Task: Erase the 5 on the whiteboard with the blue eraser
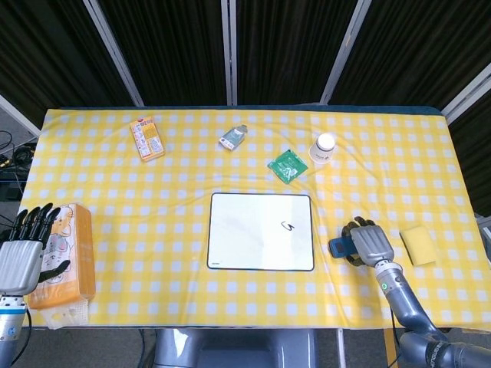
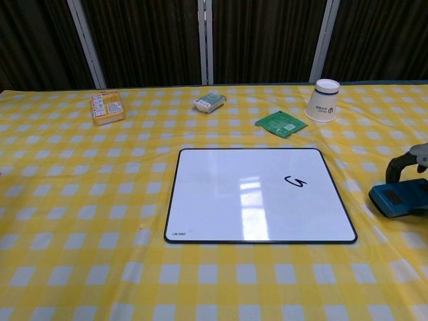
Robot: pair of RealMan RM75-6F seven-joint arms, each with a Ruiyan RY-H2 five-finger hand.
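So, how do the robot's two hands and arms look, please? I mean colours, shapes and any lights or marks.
Both hands have a flat silver-grey metal back and black, segmented fingers. The right hand joins a slim grey forearm through a round wrist cuff that carries a small green light. The left hand looks the same, with a pale ring and a bluish spot at its wrist. I see no loose cables or sleeves.

The table (image 1: 115,199) (yellow checked cloth) carries the whiteboard (image 1: 261,231) at centre, blue eraser (image 1: 341,246) and yellow sponge (image 1: 417,244) at three o'clock, paper cup (image 1: 324,148) at one, tissue pack (image 1: 67,257) at eight.
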